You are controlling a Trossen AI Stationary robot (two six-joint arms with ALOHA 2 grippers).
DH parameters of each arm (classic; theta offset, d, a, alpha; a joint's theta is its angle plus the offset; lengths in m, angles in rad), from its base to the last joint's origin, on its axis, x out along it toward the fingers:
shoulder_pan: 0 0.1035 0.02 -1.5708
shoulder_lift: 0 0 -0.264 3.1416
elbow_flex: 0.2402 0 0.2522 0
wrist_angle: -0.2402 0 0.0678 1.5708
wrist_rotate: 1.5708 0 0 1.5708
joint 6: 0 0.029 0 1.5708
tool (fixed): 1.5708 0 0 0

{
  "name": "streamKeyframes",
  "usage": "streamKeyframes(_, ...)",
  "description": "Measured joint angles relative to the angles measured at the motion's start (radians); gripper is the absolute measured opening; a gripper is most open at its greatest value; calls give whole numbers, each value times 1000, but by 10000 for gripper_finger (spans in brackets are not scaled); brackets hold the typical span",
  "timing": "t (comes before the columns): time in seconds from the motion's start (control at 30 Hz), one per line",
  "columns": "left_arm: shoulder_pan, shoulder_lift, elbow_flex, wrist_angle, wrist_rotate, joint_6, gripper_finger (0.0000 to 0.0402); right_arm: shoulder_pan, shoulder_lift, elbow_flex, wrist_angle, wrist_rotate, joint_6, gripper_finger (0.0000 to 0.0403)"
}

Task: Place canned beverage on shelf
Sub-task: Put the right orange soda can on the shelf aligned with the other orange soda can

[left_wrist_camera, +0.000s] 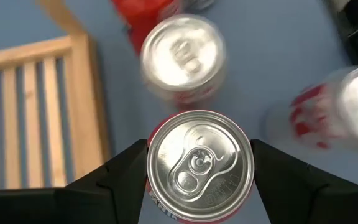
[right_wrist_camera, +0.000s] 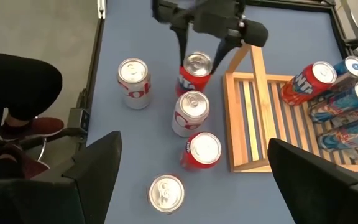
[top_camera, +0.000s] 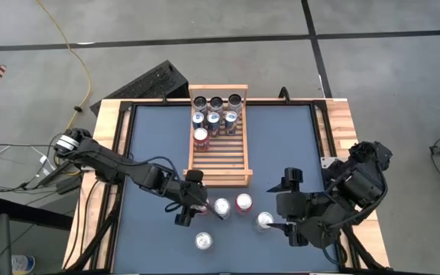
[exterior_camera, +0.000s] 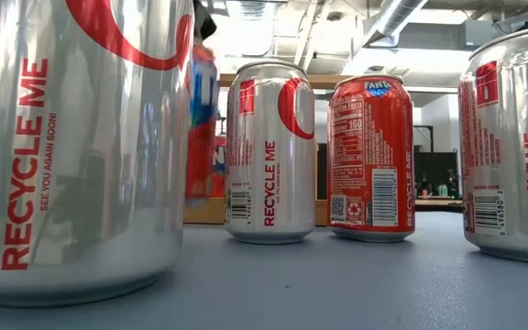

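The shelf (top_camera: 218,145) is set mid-table, far end filled by seven cans (top_camera: 214,116), near slats left bare, presumably to receive more. Loose cans (top_camera: 234,206) are grouped on the blue table (top_camera: 289,145) just off its near rail, within reach of both arms. The left gripper (left_wrist_camera: 199,171) is clamped on a red can (left_wrist_camera: 199,163) from both sides, upright, beside that rail. The right gripper (top_camera: 279,226) is held wide, empty, high above the table. The held can: silver top, tab intact, red wall.
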State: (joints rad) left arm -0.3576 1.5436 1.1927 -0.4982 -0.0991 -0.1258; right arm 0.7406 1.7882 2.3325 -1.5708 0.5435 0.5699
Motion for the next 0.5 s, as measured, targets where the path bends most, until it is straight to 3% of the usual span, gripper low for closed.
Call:
streamKeyframes(0.2,-3,-22,58,-60,12,-13,233,6,0,0,0,5,3,375)
streamKeyframes(0.5,-7,-25,345,-307,-52,100,233,14,0,0,0,5,-2,375)
